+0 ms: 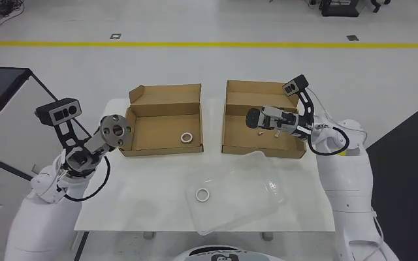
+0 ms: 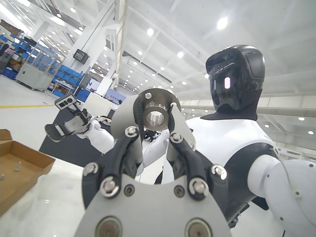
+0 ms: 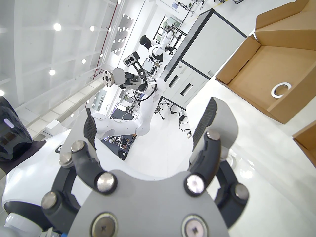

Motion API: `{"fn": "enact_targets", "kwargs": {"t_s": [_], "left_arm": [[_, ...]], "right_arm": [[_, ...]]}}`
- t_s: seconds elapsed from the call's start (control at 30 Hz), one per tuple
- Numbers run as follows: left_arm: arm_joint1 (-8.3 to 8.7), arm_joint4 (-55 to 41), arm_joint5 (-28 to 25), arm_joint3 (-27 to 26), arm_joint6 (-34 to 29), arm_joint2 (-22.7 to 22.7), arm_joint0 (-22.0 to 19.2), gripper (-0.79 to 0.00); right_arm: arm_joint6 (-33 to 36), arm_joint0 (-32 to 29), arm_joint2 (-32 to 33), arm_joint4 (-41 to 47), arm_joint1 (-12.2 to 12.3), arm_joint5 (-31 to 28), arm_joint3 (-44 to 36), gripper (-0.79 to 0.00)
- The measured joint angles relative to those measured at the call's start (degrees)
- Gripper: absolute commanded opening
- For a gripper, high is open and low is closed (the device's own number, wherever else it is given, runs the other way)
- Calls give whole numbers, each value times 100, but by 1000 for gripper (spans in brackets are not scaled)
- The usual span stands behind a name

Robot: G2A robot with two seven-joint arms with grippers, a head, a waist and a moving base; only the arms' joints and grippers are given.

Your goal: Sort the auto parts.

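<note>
Left wrist view shows my left hand (image 2: 154, 110) clamped on a flanged metal hub (image 2: 160, 94), fingers pinching its short barrel from both sides, with the part up off the desk (image 1: 144, 196). In the top view it hangs just outside the left cardboard box (image 1: 163, 127), which has one white ring (image 1: 186, 138) on its floor. My right hand (image 3: 149, 114) is spread wide with nothing between its fingers, over the right cardboard box (image 1: 236, 134) and its few small fasteners (image 1: 261, 134). A second ring (image 1: 203, 194) lies in the clear tray (image 1: 248, 202) near the desk's front edge.
</note>
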Motion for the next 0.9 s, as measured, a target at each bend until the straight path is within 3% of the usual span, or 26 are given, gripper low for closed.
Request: {"fn": "enact_targets", "kwargs": {"t_s": [0.27, 0.9], "left_arm": [[4, -376, -309, -121, 311, 182, -66, -785], [-120, -1035, -110, -391, 112, 53, -215, -785]], "right_arm": [[0, 0, 0, 0, 0, 0, 0, 0], [0, 0, 0, 0, 0, 0, 0, 0]]}}
